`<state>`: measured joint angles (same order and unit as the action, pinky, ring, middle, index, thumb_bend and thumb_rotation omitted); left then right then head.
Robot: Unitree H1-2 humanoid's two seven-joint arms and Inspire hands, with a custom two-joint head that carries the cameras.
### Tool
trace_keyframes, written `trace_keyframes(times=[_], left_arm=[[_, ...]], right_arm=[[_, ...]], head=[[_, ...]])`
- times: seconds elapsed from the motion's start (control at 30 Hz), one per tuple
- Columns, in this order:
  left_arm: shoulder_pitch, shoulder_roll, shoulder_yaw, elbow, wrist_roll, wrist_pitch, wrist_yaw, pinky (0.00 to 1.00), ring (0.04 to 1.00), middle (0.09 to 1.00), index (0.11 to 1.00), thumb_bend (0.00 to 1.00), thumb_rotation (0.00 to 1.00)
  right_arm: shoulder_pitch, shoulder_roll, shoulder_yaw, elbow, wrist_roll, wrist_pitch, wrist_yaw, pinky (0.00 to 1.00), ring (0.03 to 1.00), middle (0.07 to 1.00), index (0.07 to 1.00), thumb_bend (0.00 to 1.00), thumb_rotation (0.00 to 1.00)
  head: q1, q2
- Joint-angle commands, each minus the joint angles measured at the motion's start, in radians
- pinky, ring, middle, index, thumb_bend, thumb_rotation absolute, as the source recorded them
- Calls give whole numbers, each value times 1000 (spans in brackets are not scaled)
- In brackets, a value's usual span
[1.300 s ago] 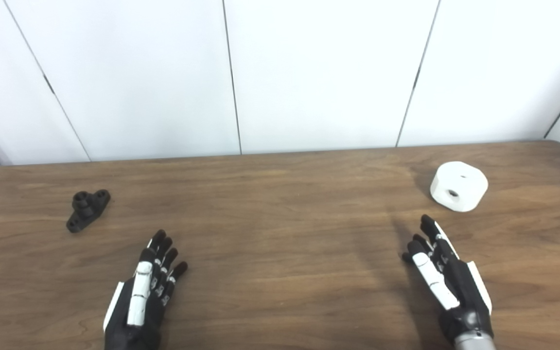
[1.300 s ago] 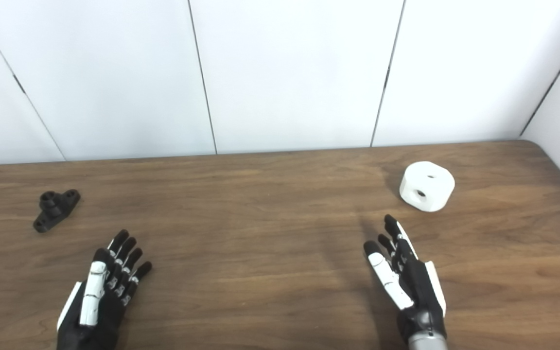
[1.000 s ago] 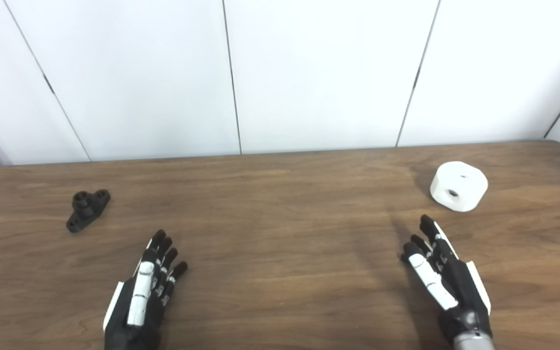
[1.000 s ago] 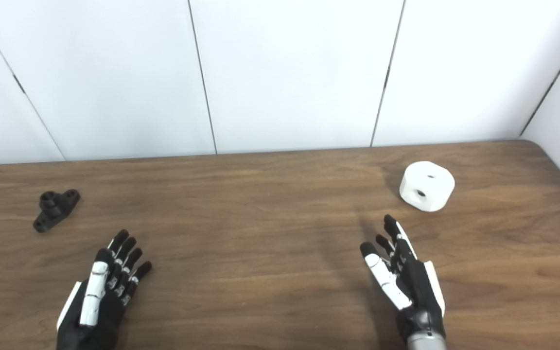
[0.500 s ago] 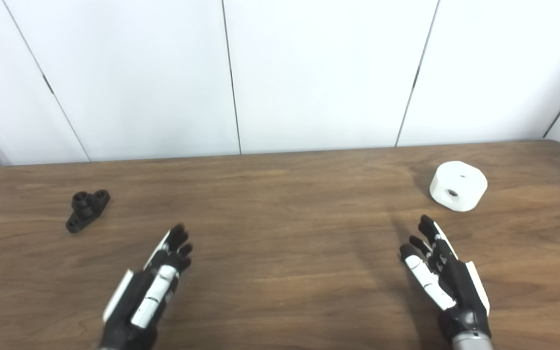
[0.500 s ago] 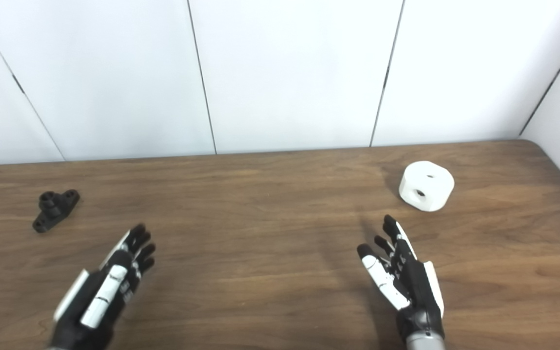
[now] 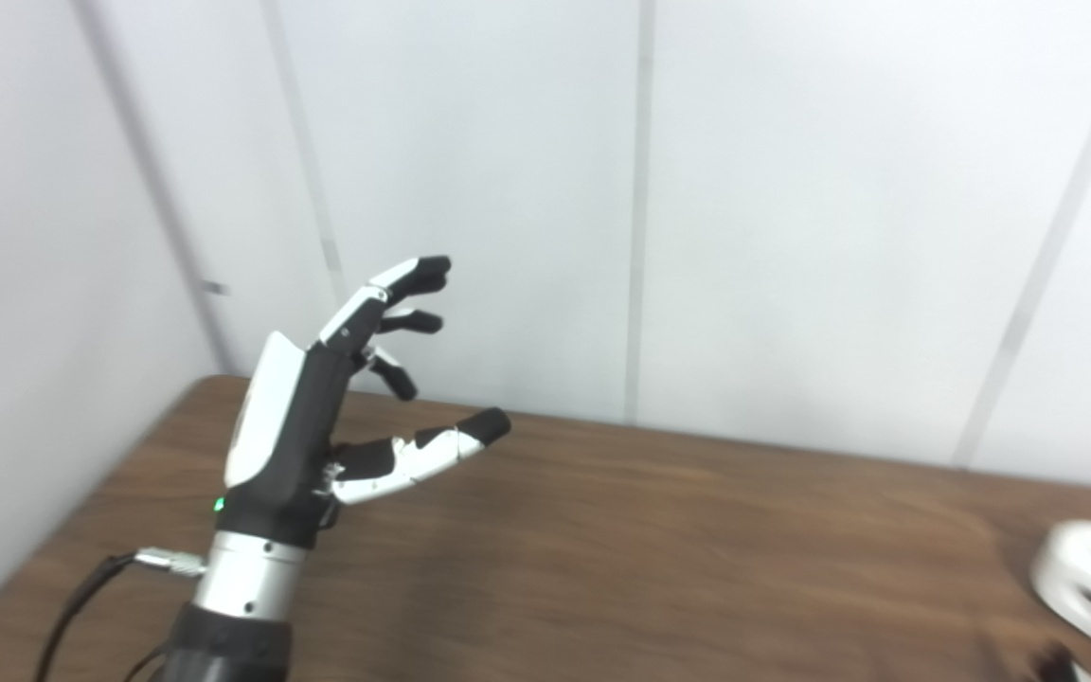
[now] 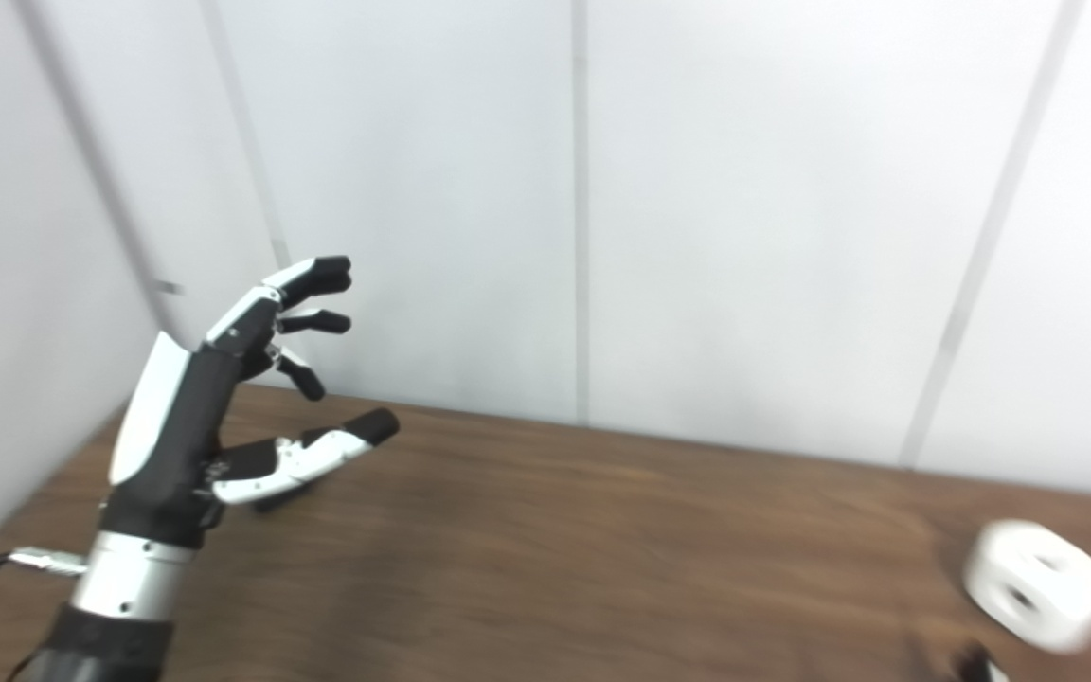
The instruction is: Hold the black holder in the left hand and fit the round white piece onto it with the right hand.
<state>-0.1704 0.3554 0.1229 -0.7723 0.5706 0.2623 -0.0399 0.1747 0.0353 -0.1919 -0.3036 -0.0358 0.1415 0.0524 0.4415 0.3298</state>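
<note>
Black-and-white left hand (image 7: 304,426), white round piece (image 8: 1038,585), brown table (image 7: 659,559).

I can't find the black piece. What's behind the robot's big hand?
Behind the left hand you see the wooden table and the white wall. A small dark bit, maybe the black holder, peeks out under its thumb; the hand covers the rest.

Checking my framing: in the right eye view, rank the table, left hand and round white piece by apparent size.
1. table, spanning the frame's width.
2. left hand, open and raised; its nearness to the camera inflates it.
3. round white piece, blurred, at lower right.
</note>
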Motion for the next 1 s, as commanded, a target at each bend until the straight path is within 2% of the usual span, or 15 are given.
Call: trace_keyframes(times=[0.0, 0.1, 0.2, 0.23, 0.27, 0.33, 0.4, 0.43, 0.53, 0.63, 0.7, 0.83, 0.97], left_arm=[[-38, 20, 21, -8, 87, -134, 82, 449, 702, 766, 754, 876, 432], [-60, 2, 36, -6, 230, -158, 103, 484, 688, 745, 760, 790, 482], [-65, -47, 47, -5, 326, -112, 73, 513, 714, 762, 753, 757, 417], [-60, -62, 56, 8, 360, -82, 49, 518, 718, 764, 753, 755, 407], [-55, -73, 66, 17, 392, -55, 19, 511, 736, 795, 792, 756, 412], [-41, -82, 88, 50, 455, 2, -44, 538, 781, 837, 850, 766, 437], [-31, -89, 104, 81, 485, 42, -87, 585, 835, 871, 887, 845, 454], [-24, -92, 114, 107, 475, 56, -92, 595, 845, 877, 894, 861, 456], [-3, -99, 137, 187, 431, 84, -81, 766, 877, 890, 897, 884, 472], [13, -98, 141, 271, 410, 105, -69, 818, 883, 899, 901, 880, 495], [15, -94, 139, 324, 396, 130, -74, 930, 925, 935, 931, 881, 507], [3, -76, 122, 444, 396, 180, -75, 953, 945, 963, 946, 915, 564], [-21, -73, 113, 539, 377, 205, -67, 992, 982, 998, 960, 917, 560]], right_arm=[[57, -63, -13, 15, -52, -5, -30, 780, 996, 1000, 976, 247, 384], [47, -78, -29, 37, -36, -13, -25, 778, 998, 1000, 978, 243, 347], [40, -90, -49, 53, 20, -21, -10, 768, 975, 993, 996, 232, 203], [39, -95, -53, 55, 55, -22, 2, 770, 974, 992, 998, 231, 178], [40, -99, -57, 55, 84, -22, 12, 817, 990, 997, 1000, 216, 104], [43, -112, -58, 57, 111, -25, 24, 847, 998, 1000, 1000, 208, 34], [45, -123, -61, 60, 114, -24, 20, 841, 999, 1000, 1000, 211, 6], [46, -125, -63, 56, 112, -12, 14, 838, 999, 1000, 1000, 213, 3], [51, -132, -64, 36, 116, 13, 12, 853, 996, 1000, 1000, 229, 2], [58, -139, -63, 28, 127, 13, 17, 861, 999, 1000, 1000, 235, 0], [63, -139, -66, 29, 148, 6, 23, 881, 1000, 1000, 1000, 248, 0], [69, -142, -68, 46, 142, -25, 18, 842, 976, 1000, 1000, 277, 0], [70, -149, -70, 60, 167, -42, 31, 891, 998, 1000, 1000, 300, 0]], head=[[17, -1], [87, -9], [132, -14], [141, -13], [149, -12], [159, -8], [173, -6], [179, -3], [182, 10], [170, 21], [161, 24], [156, 36], [153, 40]])
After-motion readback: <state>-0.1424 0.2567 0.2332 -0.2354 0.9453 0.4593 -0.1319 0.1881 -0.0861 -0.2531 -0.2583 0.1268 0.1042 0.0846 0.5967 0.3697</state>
